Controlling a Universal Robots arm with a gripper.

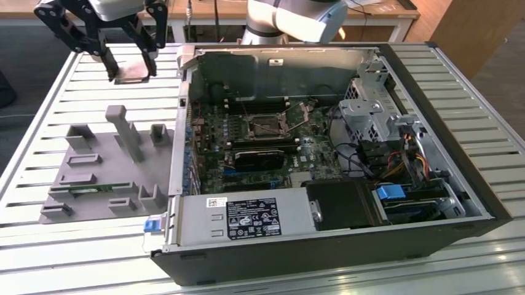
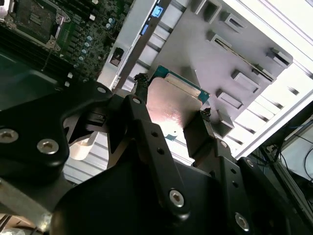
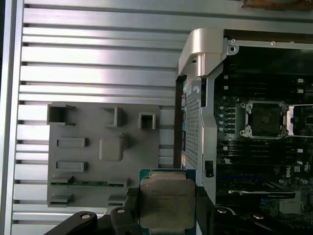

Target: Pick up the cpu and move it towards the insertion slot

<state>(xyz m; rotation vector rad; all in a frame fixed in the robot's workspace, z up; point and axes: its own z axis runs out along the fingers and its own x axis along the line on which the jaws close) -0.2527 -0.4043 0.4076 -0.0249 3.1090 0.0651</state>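
Carry step in hand: the gripper (image 1: 132, 72) holds the cpu (image 3: 167, 205) aloft, well apart from the insertion slot (image 1: 264, 125)
The open computer case (image 1: 471, 184) lies on the slatted table (image 1: 49, 110), the grey parts tray (image 1: 107, 166) beside it at the exterior view's left; near that tray the fingers (image 2: 139, 112) clamp the chip flat by two opposite edges. The slot sits inside the case past its side wall, so the move likely calls for clearing that wall and squaring chip over socket
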